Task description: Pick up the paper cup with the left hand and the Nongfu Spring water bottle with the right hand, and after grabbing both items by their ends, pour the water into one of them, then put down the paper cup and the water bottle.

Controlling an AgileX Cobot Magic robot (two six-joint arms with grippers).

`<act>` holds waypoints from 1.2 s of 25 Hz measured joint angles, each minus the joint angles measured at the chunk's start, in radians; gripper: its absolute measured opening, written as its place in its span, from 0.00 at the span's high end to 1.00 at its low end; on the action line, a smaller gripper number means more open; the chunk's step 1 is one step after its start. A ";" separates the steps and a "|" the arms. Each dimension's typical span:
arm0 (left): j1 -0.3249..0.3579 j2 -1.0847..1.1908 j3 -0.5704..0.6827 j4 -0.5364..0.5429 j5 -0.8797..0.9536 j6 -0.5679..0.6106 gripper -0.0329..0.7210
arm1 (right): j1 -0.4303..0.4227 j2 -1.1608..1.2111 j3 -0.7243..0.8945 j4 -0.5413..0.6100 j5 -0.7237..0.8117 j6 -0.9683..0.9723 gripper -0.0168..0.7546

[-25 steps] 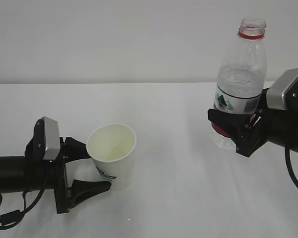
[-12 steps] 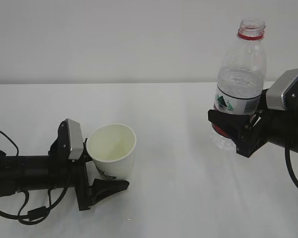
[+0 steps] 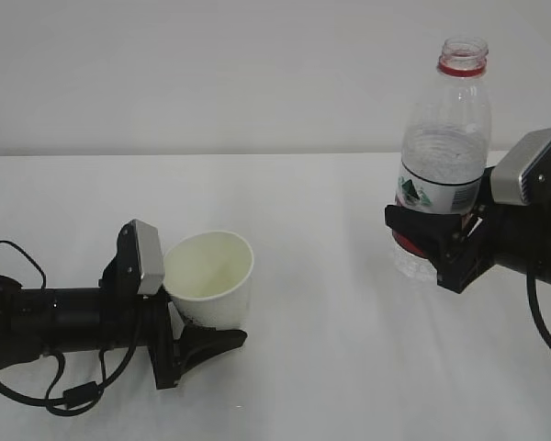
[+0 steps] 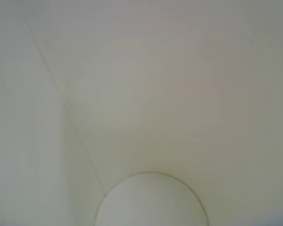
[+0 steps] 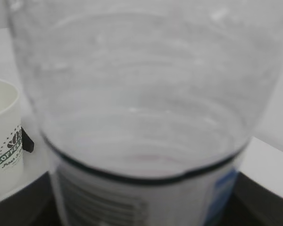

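Note:
The white paper cup (image 3: 211, 285) stands on the table at the left, leaning slightly, and its wall fills the left wrist view (image 4: 179, 94). My left gripper (image 3: 222, 317) lies low with its jaws on either side of the cup's lower half. The near finger (image 3: 211, 340) crosses in front of the cup's base and the far one is hidden, so contact is unclear. At the right, my right gripper (image 3: 422, 241) is shut on the lower part of the Nongfu Spring water bottle (image 3: 445, 138). The bottle is upright, uncapped and held above the table. It also fills the right wrist view (image 5: 141, 94), where the cup (image 5: 2, 136) shows at the left edge.
The white table (image 3: 331, 367) runs to a plain white wall behind. Loose black cables (image 3: 37, 395) hang from the left arm near the front-left edge. The right arm's silver-grey block (image 3: 528, 170) sits beside the bottle.
My left arm has slid right, so its jaws now reach along both sides of the cup, and they have narrowed a little. The right gripper and the bottle have not moved.

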 joint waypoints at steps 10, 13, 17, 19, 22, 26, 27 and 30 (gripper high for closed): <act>0.000 -0.002 0.000 0.014 0.000 -0.031 0.21 | 0.000 0.000 0.000 0.000 0.011 0.000 0.31; 0.000 -0.025 0.000 0.058 0.000 -0.064 0.21 | 0.000 0.000 0.000 0.000 0.012 0.000 0.31; 0.000 -0.081 0.000 0.077 0.000 -0.118 0.21 | 0.000 0.000 0.000 -0.002 0.014 0.002 0.31; 0.000 -0.108 0.000 0.083 0.000 -0.150 0.21 | 0.000 0.000 0.000 -0.002 0.014 0.002 0.31; 0.000 -0.150 0.000 0.111 0.000 -0.193 0.21 | 0.000 0.000 0.000 -0.002 0.014 0.002 0.31; 0.004 -0.211 0.000 0.173 0.000 -0.257 0.21 | 0.000 0.000 0.000 -0.002 0.024 0.002 0.31; 0.002 -0.226 0.000 0.189 0.000 -0.277 0.21 | 0.000 0.000 0.000 -0.002 0.026 0.004 0.31; 0.001 -0.267 0.000 0.235 0.000 -0.332 0.21 | 0.000 0.000 0.000 -0.004 0.026 0.009 0.31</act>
